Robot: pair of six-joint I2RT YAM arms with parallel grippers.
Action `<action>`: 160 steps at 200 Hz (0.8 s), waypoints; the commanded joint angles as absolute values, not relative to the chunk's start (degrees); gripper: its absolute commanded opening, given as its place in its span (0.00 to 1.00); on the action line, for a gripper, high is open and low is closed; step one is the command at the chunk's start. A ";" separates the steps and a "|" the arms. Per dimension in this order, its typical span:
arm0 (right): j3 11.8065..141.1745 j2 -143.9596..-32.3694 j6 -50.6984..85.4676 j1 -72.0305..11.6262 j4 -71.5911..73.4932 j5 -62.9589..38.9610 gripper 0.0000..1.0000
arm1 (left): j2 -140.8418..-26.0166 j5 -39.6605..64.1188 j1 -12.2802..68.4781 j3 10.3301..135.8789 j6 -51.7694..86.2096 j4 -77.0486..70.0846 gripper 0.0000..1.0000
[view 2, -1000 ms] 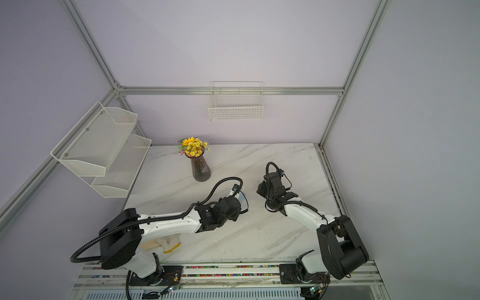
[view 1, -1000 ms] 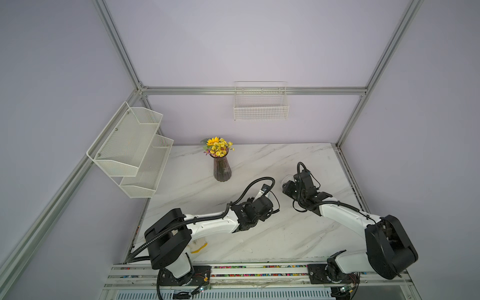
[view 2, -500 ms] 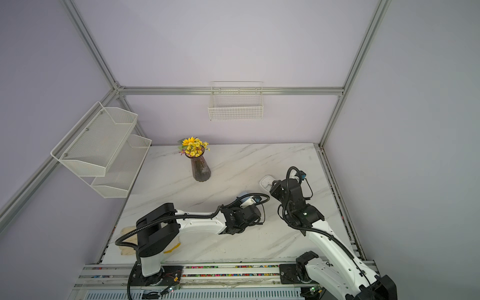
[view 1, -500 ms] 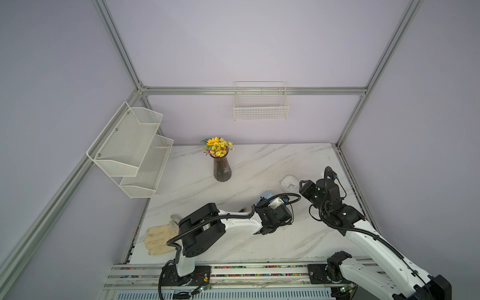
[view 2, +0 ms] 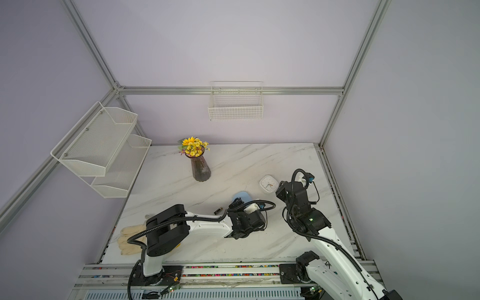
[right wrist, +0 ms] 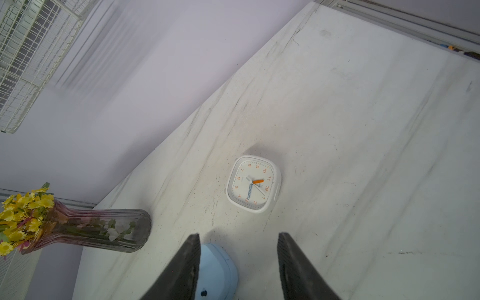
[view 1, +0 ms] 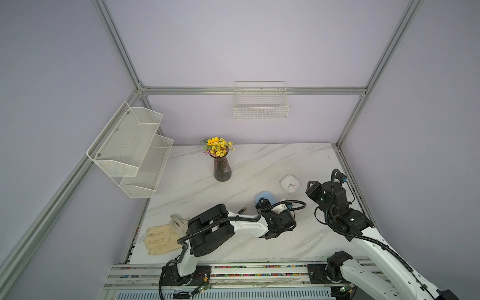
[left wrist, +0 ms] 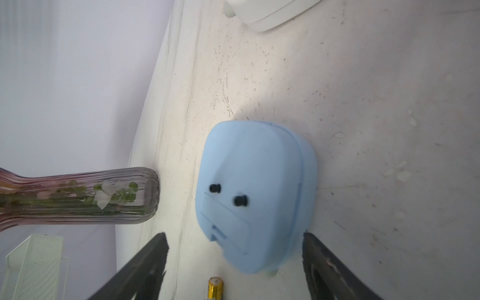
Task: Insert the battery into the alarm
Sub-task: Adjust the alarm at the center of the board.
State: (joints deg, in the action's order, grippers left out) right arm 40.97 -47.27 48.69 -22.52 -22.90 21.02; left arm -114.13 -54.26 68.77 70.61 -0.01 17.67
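A blue alarm clock (left wrist: 254,194) lies face down on the marble table (view 1: 259,161), showing two black knobs and the battery cover. It also shows in both top views (view 1: 265,195) (view 2: 242,195). The gold and black battery (left wrist: 215,288) lies on the table just short of it (view 1: 242,210). My left gripper (left wrist: 233,237) is open, its fingers astride the clock's near end without clamping it (view 1: 261,202). A white alarm clock (right wrist: 253,184) lies face up further right (view 1: 291,184). My right gripper (right wrist: 239,239) is open and empty, raised beside the white clock (view 1: 310,187).
A ribbed glass vase of yellow flowers (view 1: 222,168) stands at the back middle of the table. A pale glove (view 1: 162,237) lies at the front left corner. A white mesh shelf (view 1: 132,148) hangs on the left wall and a wire basket (view 1: 261,104) on the back wall.
The left jaws have opened wide around the blue clock. The right arm has drawn back to the right, away from the left gripper, uncovering the white clock.
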 commanded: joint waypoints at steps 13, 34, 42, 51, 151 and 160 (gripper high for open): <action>42.65 -47.63 48.12 -22.29 -24.35 21.75 0.52 | -110.78 -50.44 69.69 70.03 5.42 17.93 0.82; 42.48 -47.47 48.08 -22.30 -24.24 21.29 0.52 | -108.68 -45.97 69.88 68.91 7.41 17.82 0.82; 42.50 -47.55 47.98 -22.25 -24.26 21.04 0.52 | -107.20 -43.79 69.87 68.07 8.11 16.95 0.82; 42.50 -47.68 47.62 -22.27 -24.13 20.63 0.52 | -105.20 -40.69 69.86 66.62 8.59 15.26 0.82; 41.89 -64.08 40.16 -22.27 -9.11 -3.01 0.54 | -86.34 -14.15 54.36 50.53 39.49 -4.86 0.89; 42.89 -68.06 39.77 -22.32 -8.12 -5.19 0.54 | -86.48 -11.02 51.43 49.25 44.48 -6.29 0.88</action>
